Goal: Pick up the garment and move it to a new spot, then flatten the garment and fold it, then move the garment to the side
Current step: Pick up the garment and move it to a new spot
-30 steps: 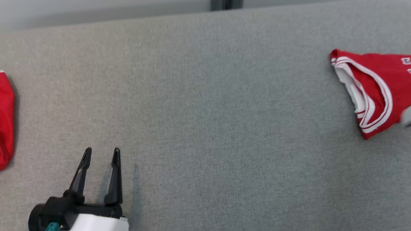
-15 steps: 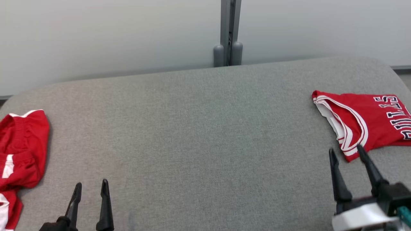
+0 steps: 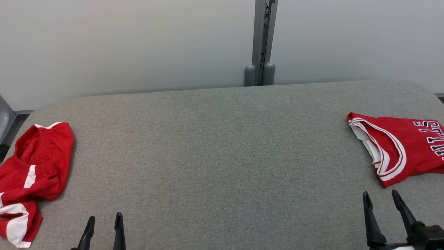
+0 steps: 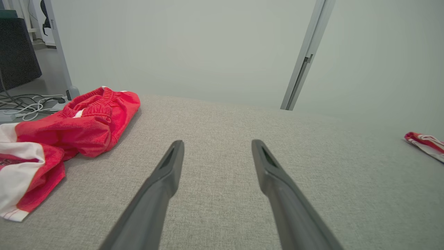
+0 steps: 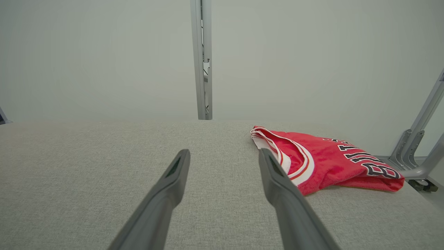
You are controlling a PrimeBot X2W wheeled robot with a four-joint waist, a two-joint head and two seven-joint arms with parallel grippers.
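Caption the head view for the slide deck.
Open left gripper and right gripper poised over the grey table; red shorts lie left, folded red jersey right.

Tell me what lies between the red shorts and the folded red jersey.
Nothing: the head view shows bare grey fabric surface from the shorts across to the jersey.

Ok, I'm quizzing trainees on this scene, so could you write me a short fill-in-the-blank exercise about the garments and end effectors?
1. The folded jersey lies on the robot's ___ side of the grey table.
2. The crumpled shorts are red with ___ stripes.
3. The left end effector and the right end effector both stand ___, holding nothing.
Missing words: right; white; open.
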